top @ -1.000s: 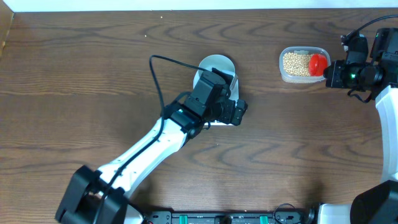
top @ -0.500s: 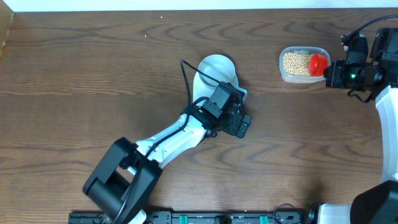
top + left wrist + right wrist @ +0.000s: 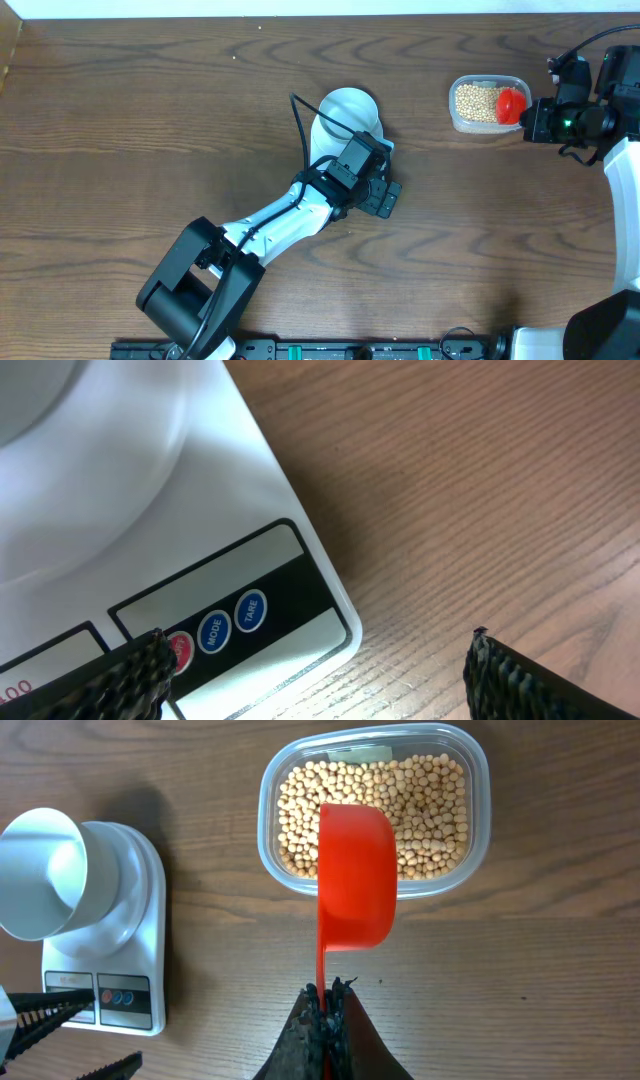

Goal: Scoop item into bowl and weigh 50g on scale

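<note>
Left fingers (image 3: 525, 682): mine, spread wide and empty, over the scale's (image 3: 140, 935) button corner, mid-frame overhead.
Right fingers (image 3: 295, 1045): mine, closed on the red scoop's (image 3: 355, 880) handle.
Beans (image 3: 430, 810): in the clear tub (image 3: 478, 780), upper right, under the scoop.
Bowl (image 3: 40, 870): on the scale.

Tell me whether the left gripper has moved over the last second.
Yes. In the overhead view the left gripper has shifted away from the bowl, toward the bottom of the frame and slightly right, uncovering more of the bowl.
</note>
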{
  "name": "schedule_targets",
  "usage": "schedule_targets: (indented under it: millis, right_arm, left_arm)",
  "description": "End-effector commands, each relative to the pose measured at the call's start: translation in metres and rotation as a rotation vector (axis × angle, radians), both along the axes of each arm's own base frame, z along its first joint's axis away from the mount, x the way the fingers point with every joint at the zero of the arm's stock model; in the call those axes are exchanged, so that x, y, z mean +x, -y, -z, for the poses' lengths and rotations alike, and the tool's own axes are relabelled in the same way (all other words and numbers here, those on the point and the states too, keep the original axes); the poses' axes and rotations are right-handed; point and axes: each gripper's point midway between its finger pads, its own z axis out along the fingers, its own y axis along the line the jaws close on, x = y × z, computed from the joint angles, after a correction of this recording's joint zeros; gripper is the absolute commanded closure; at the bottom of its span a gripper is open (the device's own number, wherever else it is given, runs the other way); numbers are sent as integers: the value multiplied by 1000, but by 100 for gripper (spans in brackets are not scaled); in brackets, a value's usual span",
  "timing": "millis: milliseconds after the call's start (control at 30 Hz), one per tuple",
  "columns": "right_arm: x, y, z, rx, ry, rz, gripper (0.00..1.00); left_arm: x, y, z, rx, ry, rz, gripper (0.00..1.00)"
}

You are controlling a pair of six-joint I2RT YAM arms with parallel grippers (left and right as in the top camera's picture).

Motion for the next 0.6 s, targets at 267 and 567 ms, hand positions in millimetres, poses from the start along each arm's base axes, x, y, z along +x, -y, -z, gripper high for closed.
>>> schedule_targets:
  millis: [267, 567]
  right_arm:
    - [0, -1, -4, 6, 8, -18, 99]
    - [-2, -1, -3, 8, -1, -17, 99]
  left_arm:
    - [5, -4, 13, 35, 4, -12, 6]
    - [4, -4, 20, 33, -21, -33, 6]
